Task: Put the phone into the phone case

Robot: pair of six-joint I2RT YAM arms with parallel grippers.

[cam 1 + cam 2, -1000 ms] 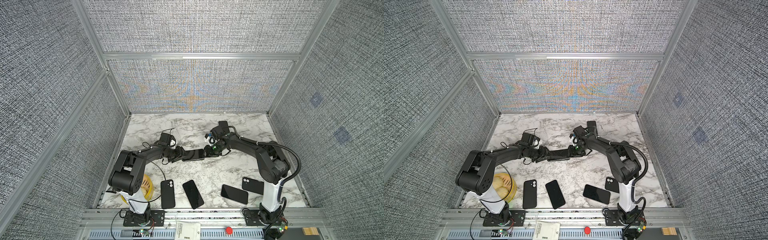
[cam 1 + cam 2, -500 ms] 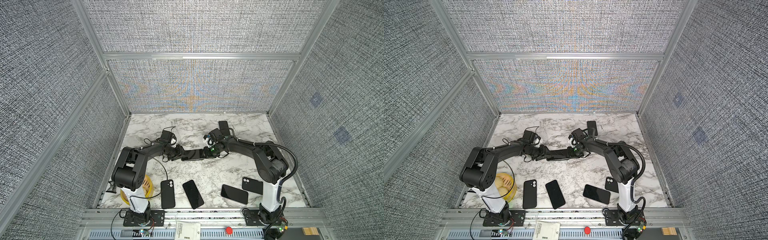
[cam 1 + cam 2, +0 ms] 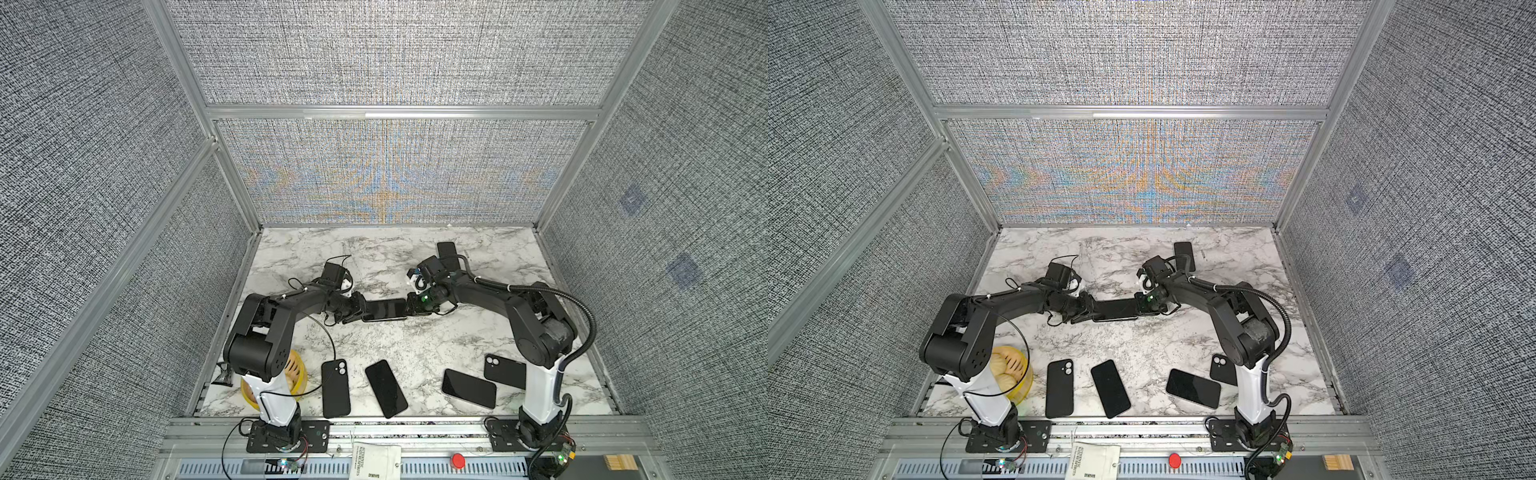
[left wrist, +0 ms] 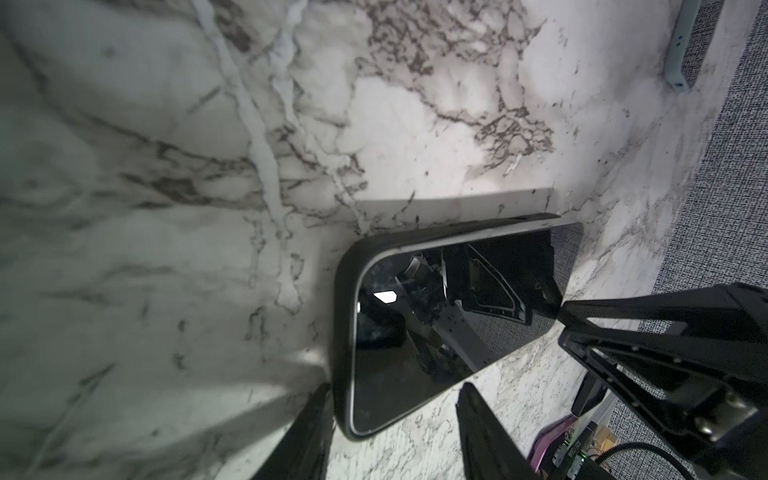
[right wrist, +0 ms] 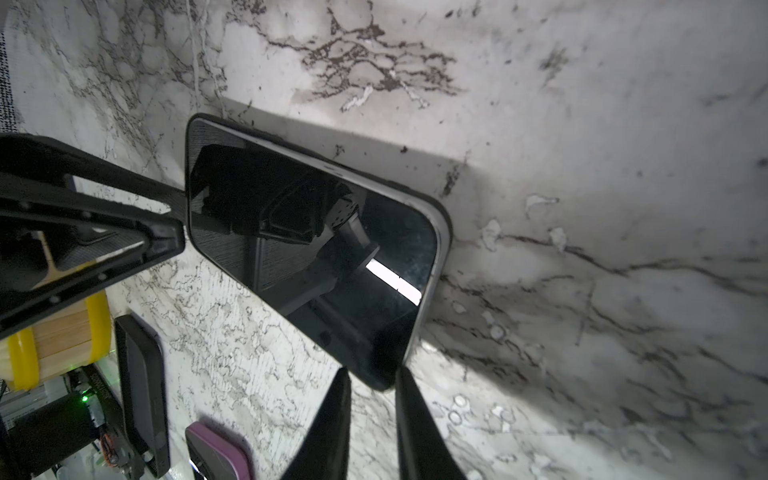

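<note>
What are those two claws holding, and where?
Perhaps the phone. Left gripper straddles one short end, jaws apart; right gripper brackets the opposite corner, contact unclear.

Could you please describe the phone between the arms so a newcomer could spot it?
Look to the middle of the marble table. The phone lies flat there, screen up, the only one flanked by the left tool and right tool.

The white grey-veined marble-look tabletop is smooth. The black glass-fronted phone is mirror-glossy; its black case rim looks matt plastic. Grey woven cloth walls look rough, aluminium frame bars satin.
</note>
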